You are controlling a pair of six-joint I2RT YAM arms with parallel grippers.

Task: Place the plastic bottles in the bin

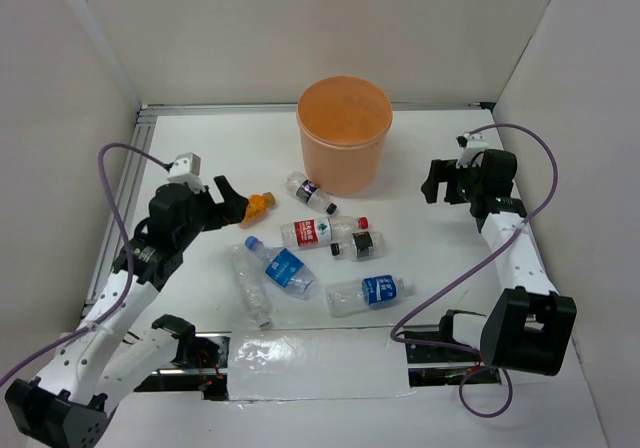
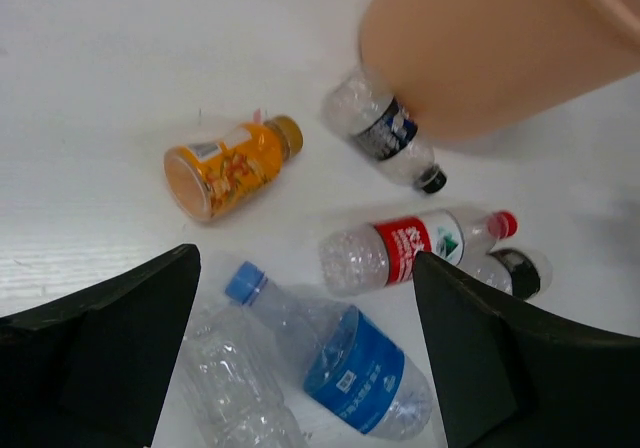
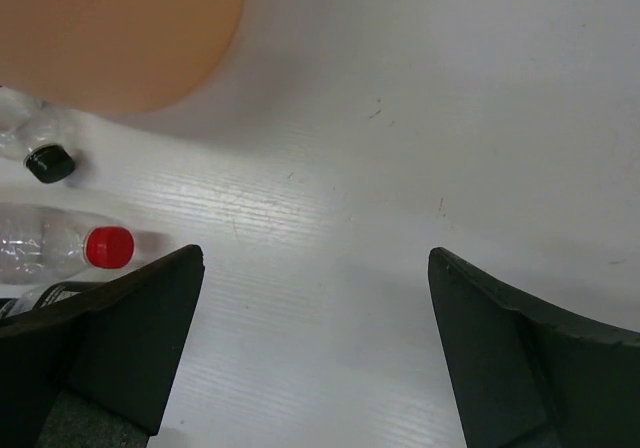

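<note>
1. On the near side of the bin: six clear plastic bottles lying flat.
2. Left of the bin: orange-yellow bottle lying down, left gripper well above the table, jaws spread wide.
3. Right of the bin: right gripper, jaws spread, empty.

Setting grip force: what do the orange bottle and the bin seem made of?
Orange bottle: probably plastic, glossy, with a printed wrap showing highlights. Bin: looks like moulded orange plastic, smooth and fairly matte, with a lipped rim. Look alone cannot confirm either.
</note>
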